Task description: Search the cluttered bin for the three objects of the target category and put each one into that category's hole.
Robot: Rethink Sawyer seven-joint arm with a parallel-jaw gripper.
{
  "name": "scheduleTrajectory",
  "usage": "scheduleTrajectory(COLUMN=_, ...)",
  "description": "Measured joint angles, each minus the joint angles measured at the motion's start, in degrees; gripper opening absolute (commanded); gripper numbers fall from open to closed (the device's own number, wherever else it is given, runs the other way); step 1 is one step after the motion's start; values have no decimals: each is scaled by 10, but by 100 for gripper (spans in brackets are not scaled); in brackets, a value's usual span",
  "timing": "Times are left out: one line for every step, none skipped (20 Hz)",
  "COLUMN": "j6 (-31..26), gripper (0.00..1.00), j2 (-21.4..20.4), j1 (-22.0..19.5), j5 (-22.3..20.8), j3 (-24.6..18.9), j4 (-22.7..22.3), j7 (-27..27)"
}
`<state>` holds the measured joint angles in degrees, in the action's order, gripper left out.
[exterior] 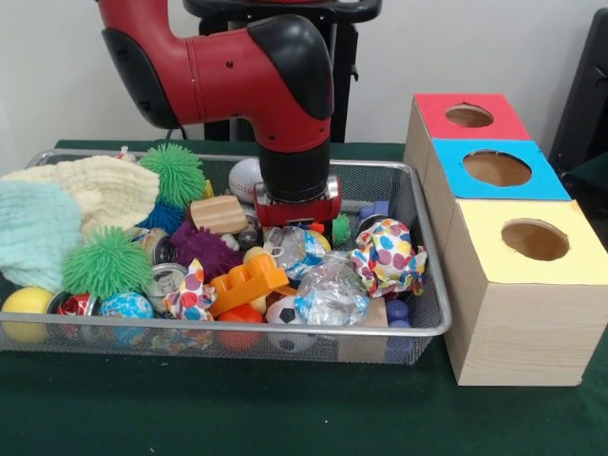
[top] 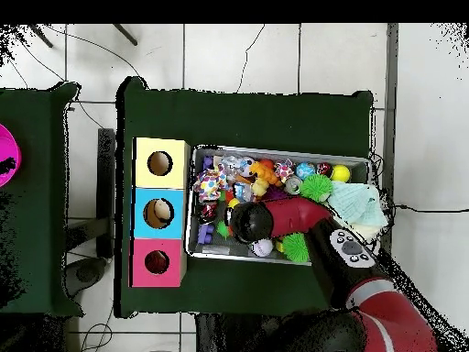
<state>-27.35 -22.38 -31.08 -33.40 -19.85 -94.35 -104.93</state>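
My gripper [exterior: 298,224] is down inside the wire bin [exterior: 237,334], sunk among the clutter behind a crumpled clear wrap [exterior: 330,291]; its tips are hidden. The overhead view shows the arm's wrist covering the gripper [top: 245,223] near the bin's [top: 275,150] box-side end. Around it lie a wooden block [exterior: 218,215], a purple spiky ball [exterior: 201,245], an orange plastic brick [exterior: 245,282], a crumpled spotted paper [exterior: 388,256] and a small soccer ball [exterior: 283,312]. The wooden box has a red hole [exterior: 469,116], a blue hole [exterior: 497,168] and a yellow hole [exterior: 535,239]. A pale object shows inside the blue hole [top: 161,213].
Two green spiky balls [exterior: 107,261] [exterior: 175,173], a cream knitted cloth [exterior: 90,190], a mint cloth [exterior: 33,233], a yellow ball [exterior: 27,304], a white baseball [exterior: 244,178] and tin cans [exterior: 163,279] fill the bin's other end. The box stands tight against the bin.
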Motion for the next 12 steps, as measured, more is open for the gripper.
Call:
scheduleTrajectory(j6=14, gripper=100, j2=-2, j1=10, j5=3, j3=12, j4=-2, j7=0)
scheduleTrajectory(j6=34, gripper=100, j2=-5, j1=25, j5=8, j3=29, j4=-6, j7=0)
scheduleTrajectory(j6=54, gripper=100, j2=-6, j1=36, j5=13, j3=44, j4=-9, j7=0)
scheduleTrajectory(j6=76, gripper=100, j2=-8, j1=47, j5=19, j3=59, j4=-13, j7=0)
scheduleTrajectory(j6=121, gripper=100, j2=-9, j1=64, j5=31, j3=84, j4=-23, j7=0)
scheduleTrajectory(j6=142, gripper=100, j2=-9, j1=70, j5=36, j3=94, j4=-29, j7=0)
scheduleTrajectory(j6=189, gripper=100, j2=-8, j1=78, j5=44, j3=111, j4=-42, j7=0)
scheduleTrajectory(j6=222, gripper=100, j2=-7, j1=82, j5=46, j3=121, j4=-52, j7=0)
scheduleTrajectory(j6=275, gripper=100, j2=-4, j1=84, j5=47, j3=134, j4=-67, j7=0)
scheduleTrajectory(j6=311, gripper=100, j2=-1, j1=84, j5=46, j3=141, j4=-76, j7=0)
scheduleTrajectory(j6=365, gripper=100, j2=6, j1=82, j5=42, j3=150, j4=-88, j7=0)
scheduleTrajectory(j6=409, gripper=100, j2=12, j1=79, j5=35, j3=156, j4=-97, j7=0)
